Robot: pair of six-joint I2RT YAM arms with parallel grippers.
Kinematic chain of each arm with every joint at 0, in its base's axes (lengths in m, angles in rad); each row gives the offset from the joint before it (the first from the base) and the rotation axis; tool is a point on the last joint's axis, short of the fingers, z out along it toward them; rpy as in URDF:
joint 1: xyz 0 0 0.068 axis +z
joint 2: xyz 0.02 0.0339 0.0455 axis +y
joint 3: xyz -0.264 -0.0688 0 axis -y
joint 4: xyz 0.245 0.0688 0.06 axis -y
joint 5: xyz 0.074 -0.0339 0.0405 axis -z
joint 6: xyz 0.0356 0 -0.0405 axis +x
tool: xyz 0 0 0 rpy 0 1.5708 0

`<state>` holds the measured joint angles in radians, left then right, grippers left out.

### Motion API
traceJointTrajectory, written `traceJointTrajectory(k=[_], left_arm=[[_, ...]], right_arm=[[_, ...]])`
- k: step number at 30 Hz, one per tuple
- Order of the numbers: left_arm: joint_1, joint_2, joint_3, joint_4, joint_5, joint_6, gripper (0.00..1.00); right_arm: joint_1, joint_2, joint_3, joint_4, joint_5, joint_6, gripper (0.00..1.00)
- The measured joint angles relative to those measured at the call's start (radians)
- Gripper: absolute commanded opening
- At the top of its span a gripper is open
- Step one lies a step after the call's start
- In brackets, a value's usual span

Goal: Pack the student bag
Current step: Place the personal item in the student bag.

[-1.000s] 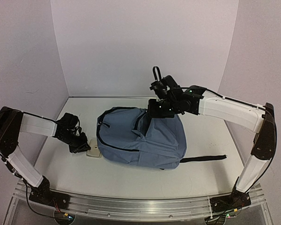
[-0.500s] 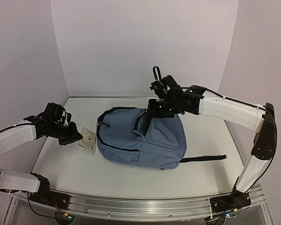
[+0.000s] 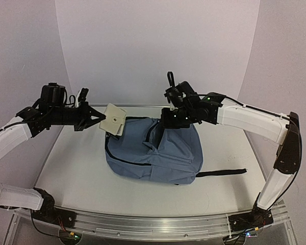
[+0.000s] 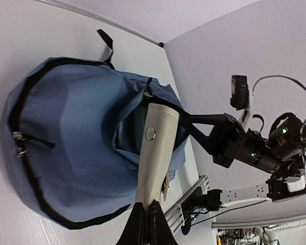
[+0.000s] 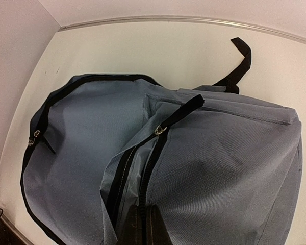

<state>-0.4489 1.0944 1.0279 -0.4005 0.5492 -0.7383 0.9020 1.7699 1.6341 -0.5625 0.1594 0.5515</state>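
The grey-blue student bag [image 3: 158, 150] lies mid-table, its main zipper partly open; it also shows in the left wrist view [image 4: 76, 138] and the right wrist view [image 5: 219, 163]. My left gripper [image 3: 98, 120] is shut on a flat cream pouch [image 3: 113, 119] with a metal snap, held in the air above the bag's left edge. In the left wrist view the pouch [image 4: 155, 148] points at the bag's opening. My right gripper [image 3: 169, 120] is shut on the bag's zipper edge [image 5: 149, 201] and holds the bag's top raised, with the opening [image 5: 127, 168] gaping.
A black strap [image 3: 222, 173] trails from the bag toward the right. Another strap [image 5: 239, 66] lies behind the bag. White walls enclose the table on three sides, and a metal rail [image 3: 153, 227] runs along the near edge.
My left gripper has lifted the cream pouch off the table at the bag's left side and carried it up and right, over the bag's left edge. The right arm has held still.
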Motion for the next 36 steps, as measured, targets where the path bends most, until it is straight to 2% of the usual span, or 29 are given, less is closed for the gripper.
traceJointTrajectory(k=[5,11,24,36], left_arm=[[-0.129,0.165,0.06,0.11,0.037,-0.024,0.0],[-0.202,0.347,0.09,0.194,0.075,-0.047,0.0],[-0.222,0.56,0.181,0.293,0.102,-0.055,0.0],[-0.245,0.781,0.293,0.455,0.101,-0.076,0.0]], right_arm=[[-0.001,0.0,0.007,-0.006,-0.014,-0.002,0.0],[-0.003,0.0,0.008,-0.007,-0.025,-0.002,0.0],[-0.003,-0.01,0.008,-0.016,-0.049,-0.002,0.0],[-0.008,-0.013,0.008,-0.022,-0.042,-0.001,0.0]])
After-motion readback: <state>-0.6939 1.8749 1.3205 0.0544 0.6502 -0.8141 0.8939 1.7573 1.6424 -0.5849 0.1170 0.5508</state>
